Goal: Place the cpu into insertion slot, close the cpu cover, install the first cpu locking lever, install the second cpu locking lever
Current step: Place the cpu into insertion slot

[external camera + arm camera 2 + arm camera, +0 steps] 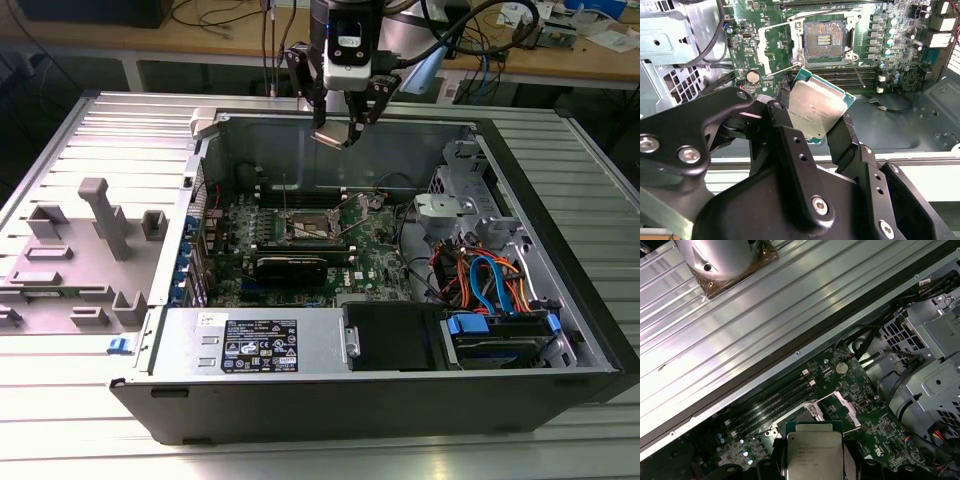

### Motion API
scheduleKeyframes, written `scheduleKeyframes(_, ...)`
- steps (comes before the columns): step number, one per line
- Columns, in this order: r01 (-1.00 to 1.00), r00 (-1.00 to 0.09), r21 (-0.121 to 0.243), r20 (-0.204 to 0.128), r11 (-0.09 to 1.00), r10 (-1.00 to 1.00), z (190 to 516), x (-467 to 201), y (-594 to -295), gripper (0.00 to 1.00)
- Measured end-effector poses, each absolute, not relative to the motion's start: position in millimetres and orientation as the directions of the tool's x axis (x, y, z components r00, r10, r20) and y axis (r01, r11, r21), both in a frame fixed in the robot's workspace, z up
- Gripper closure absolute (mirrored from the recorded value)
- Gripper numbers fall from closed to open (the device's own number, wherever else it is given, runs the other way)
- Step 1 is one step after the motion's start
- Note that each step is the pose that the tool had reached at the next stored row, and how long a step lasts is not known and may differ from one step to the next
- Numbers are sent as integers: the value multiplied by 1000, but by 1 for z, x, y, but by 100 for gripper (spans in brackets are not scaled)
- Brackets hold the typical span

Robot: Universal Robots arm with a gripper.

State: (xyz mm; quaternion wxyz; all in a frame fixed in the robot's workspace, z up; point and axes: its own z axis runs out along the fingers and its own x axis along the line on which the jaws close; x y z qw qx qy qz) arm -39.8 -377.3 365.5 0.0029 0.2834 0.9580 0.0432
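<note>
Worktop [60, 430] of ribbed grey metal carries an open computer case [400, 405] lying on its side. A grey plastic fixture [95, 245] sits at the exterior view's left, and wooden benches [230, 40] strewn with cables cross the back of the room. At upper centre the gripper [340, 128] hangs over the case, its fingers [790, 140] clamped on the cpu [815, 105], well above the green motherboard [375, 255]. The second wrist view shows the insertion slot [824, 39] bare and dark-centred. The first wrist view shows the arm's silver base [725, 260] standing on the worktop beyond the case.
</note>
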Motion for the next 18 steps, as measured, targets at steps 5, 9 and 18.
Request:
scheduleKeyframes(5,543,-839,84,19,836,543,365,-40,-377,46)
scheduleKeyframes(9,543,-839,84,19,836,543,365,-40,-378,46)
scheduleKeyframes(18,635,-772,83,18,768,636,364,-40,-379,46)
